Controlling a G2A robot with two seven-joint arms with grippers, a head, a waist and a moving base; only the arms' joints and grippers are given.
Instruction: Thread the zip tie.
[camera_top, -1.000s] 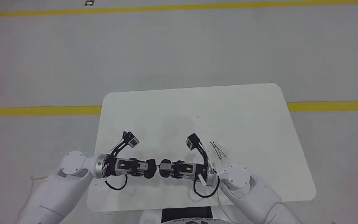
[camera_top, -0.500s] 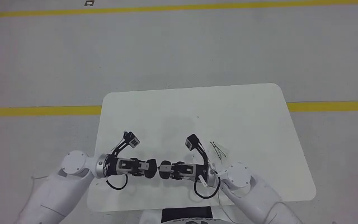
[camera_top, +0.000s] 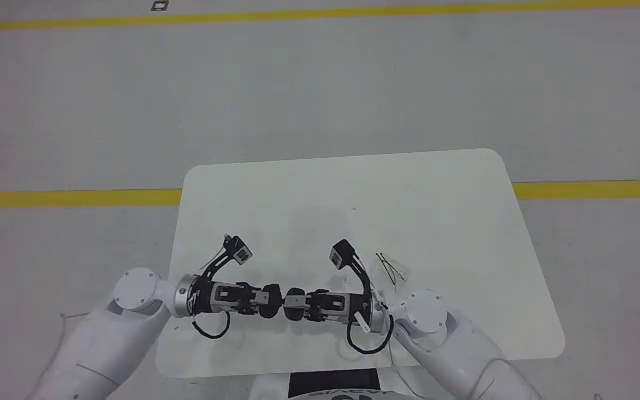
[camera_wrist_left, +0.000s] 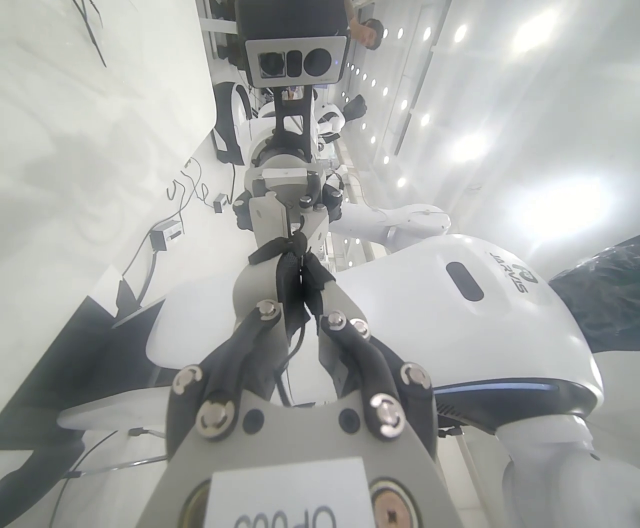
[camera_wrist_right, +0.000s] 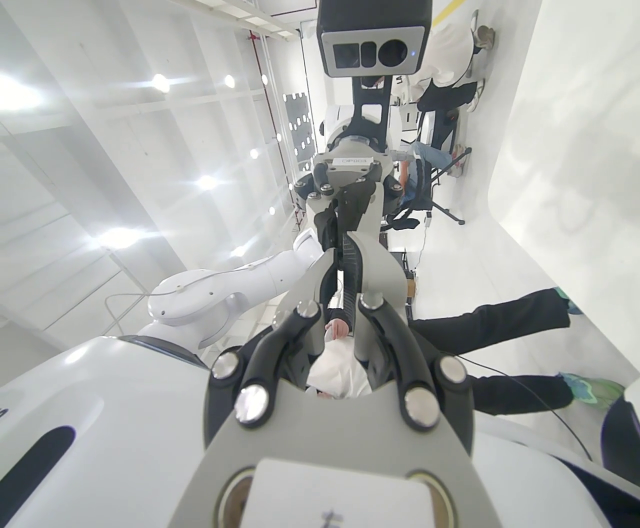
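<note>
Standstill: left hand (camera_top: 271, 299) facing right hand (camera_top: 293, 300)

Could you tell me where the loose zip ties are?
In the top view, the loose zip ties lie on the white table's right half, just beyond the right arm's wrist.

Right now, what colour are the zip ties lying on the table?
The zip ties are black; the top view shows them best.

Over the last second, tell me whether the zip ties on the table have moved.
No. The zip ties lie at the same spot on the white table, just as far from its right edge.
</note>
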